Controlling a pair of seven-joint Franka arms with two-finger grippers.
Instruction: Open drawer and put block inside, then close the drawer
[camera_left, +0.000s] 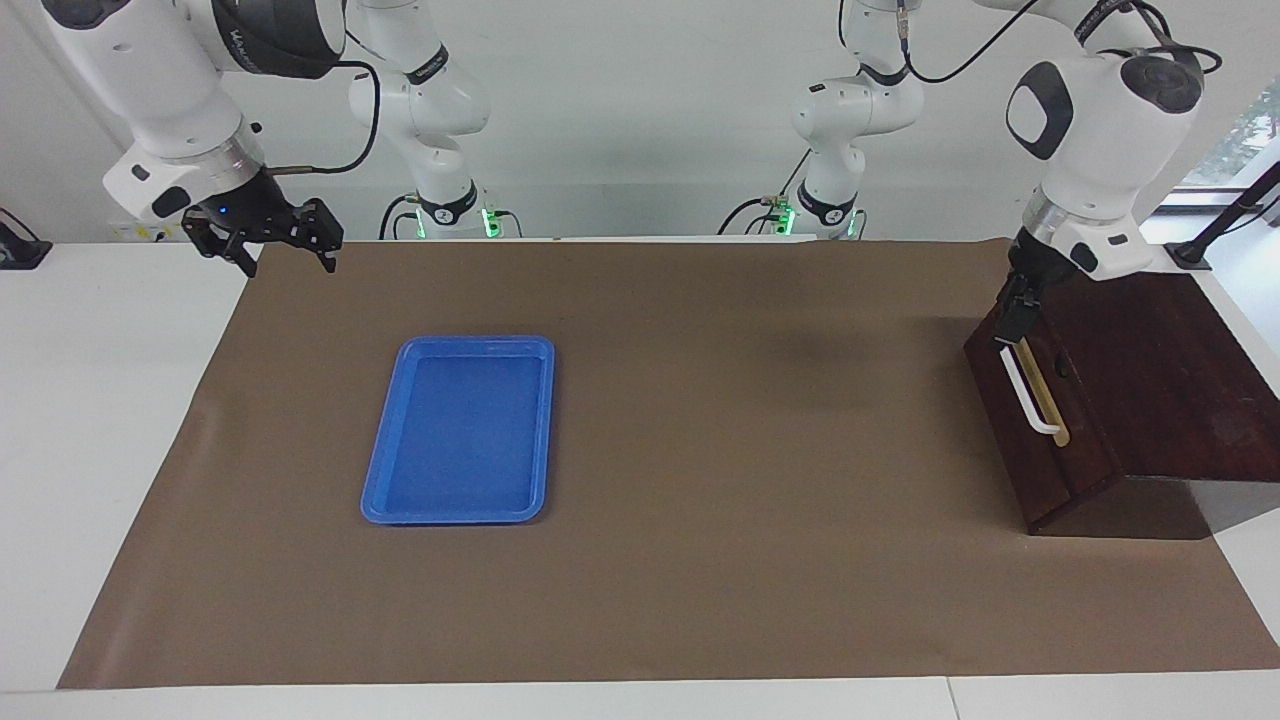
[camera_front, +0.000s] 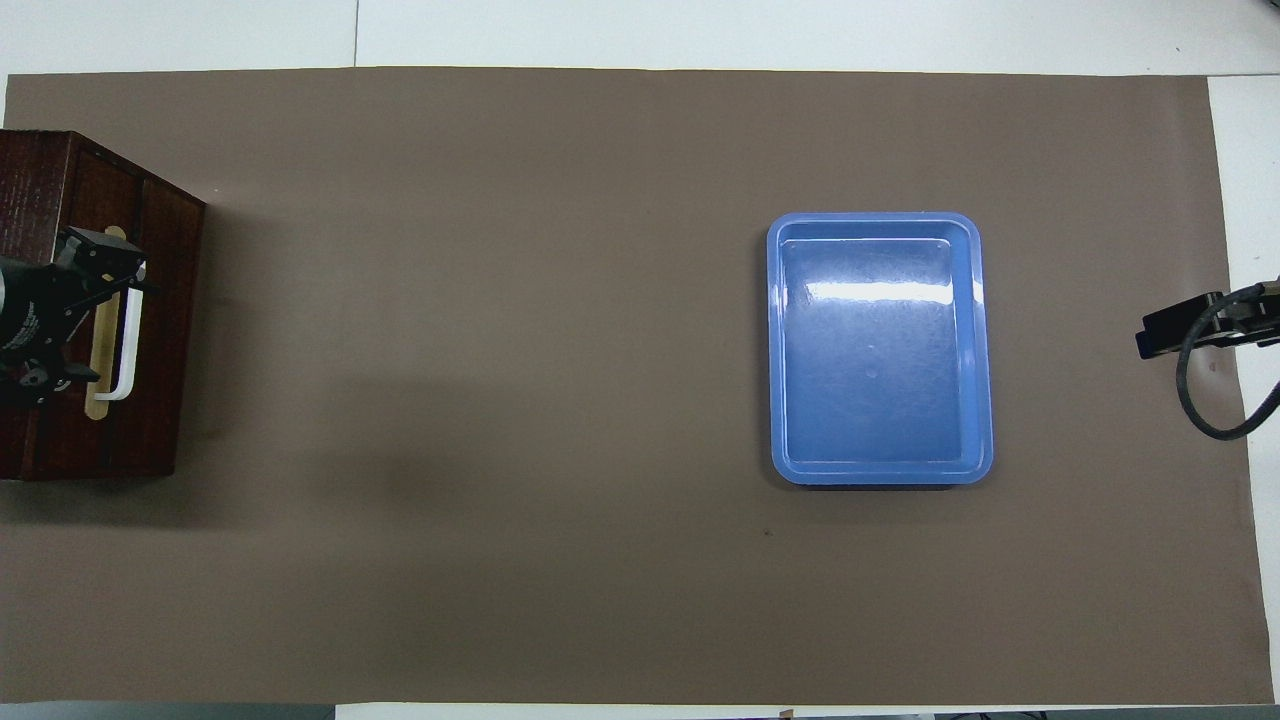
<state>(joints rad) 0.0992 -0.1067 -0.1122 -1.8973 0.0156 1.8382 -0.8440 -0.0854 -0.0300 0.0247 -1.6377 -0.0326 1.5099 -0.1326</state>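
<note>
Both arms are glossy white with rounded joint housings and dark grey caps. Black cables loop along the links above each black end effector. A silver ring sits just above the right end effector, which shows a small blue light. Black bands and green lights mark the bases.

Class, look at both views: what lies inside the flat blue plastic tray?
Nothing shows inside the flat blue plastic tray: only its bare glossy floor with a light reflection. No small yellow cube appears anywhere. The dark brown wooden drawer is shut, hiding its interior.
</note>
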